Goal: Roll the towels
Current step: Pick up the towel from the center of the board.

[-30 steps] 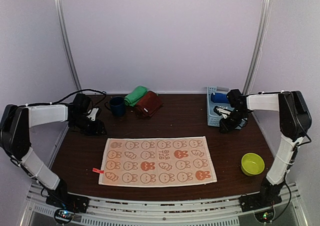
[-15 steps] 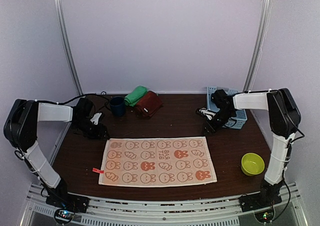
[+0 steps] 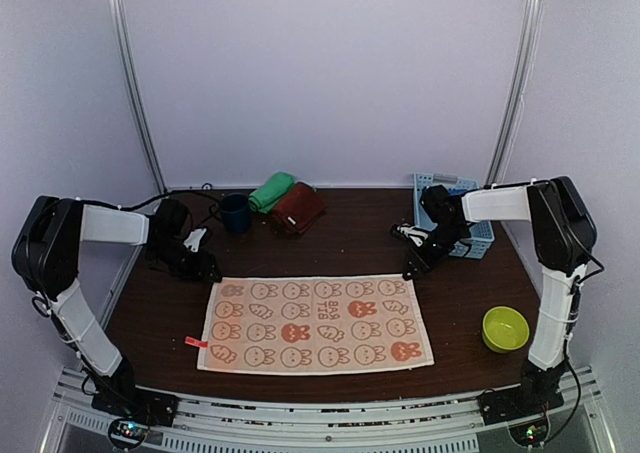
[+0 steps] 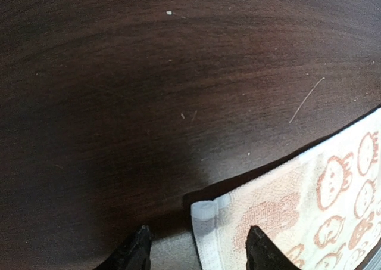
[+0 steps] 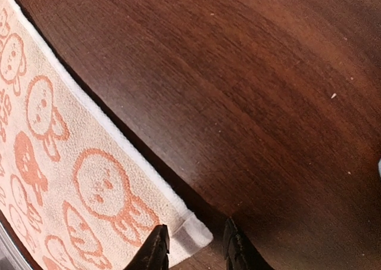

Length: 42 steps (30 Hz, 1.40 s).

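Note:
The orange bunny-print towel [image 3: 315,323] lies flat on the dark table. My left gripper [image 3: 205,268] hovers low at its far left corner. In the left wrist view that gripper [image 4: 199,249] is open, and the towel's white hemmed corner [image 4: 205,213] lies between its fingers. My right gripper [image 3: 410,268] is at the far right corner. Seen from the right wrist, it [image 5: 195,246] is open astride the corner of the towel [image 5: 77,180], not clamped on it. A rolled green towel [image 3: 271,191] and a maroon towel [image 3: 297,208] rest at the back.
A navy mug [image 3: 235,213] stands beside the green towel. The pale blue basket [image 3: 478,235] sits at the back right, behind my right arm. A yellow-green bowl [image 3: 504,328] is at the front right. A red tag [image 3: 196,342] sticks out of the towel's near left edge.
My right gripper left the basket and came down and left to the towel's far right corner. The left gripper shifted right and nearer to the far left corner.

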Motion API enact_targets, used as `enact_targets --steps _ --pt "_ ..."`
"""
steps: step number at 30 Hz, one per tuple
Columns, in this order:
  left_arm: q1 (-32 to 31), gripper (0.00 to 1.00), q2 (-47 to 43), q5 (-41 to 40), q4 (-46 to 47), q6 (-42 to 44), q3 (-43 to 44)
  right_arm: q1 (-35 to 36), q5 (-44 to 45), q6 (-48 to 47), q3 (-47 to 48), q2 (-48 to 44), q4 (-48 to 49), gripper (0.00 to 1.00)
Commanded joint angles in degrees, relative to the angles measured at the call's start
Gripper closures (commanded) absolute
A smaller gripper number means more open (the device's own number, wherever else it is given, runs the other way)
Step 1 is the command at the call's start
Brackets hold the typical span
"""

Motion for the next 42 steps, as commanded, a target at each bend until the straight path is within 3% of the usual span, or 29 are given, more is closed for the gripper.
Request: enact_targets --steps 1,8,16,21,27,32,42 --pt "0.38 0.45 0.55 1.64 2.11 0.75 -0.06 0.36 -2.76 0.17 0.75 1.44 -2.12 0.68" --pt "0.33 0.46 0.83 1.59 2.21 0.69 -0.21 0.38 -3.98 0.45 1.10 1.65 -1.14 0.76" --pt "0.38 0.43 0.41 -0.71 2.57 0.69 -0.33 0.43 -1.18 0.96 1.24 1.59 0.31 0.96" --pt "0.34 0.43 1.40 0.10 2.74 1.14 -0.24 0.43 -0.08 1.08 1.12 1.41 0.91 0.97" --pt "0.39 0.55 2.34 3.86 4.11 1.40 -0.60 0.44 -0.71 1.02 1.19 1.61 0.78 0.97" --pt "0.14 0.57 3.14 4.54 4.49 1.40 -1.37 0.44 -0.85 0.68 0.75 1.02 0.80 0.97" --pt "-3.53 0.70 4.45 -2.42 4.27 -0.39 -0.77 0.42 -1.18 0.58 0.35 0.79 0.95 0.97"
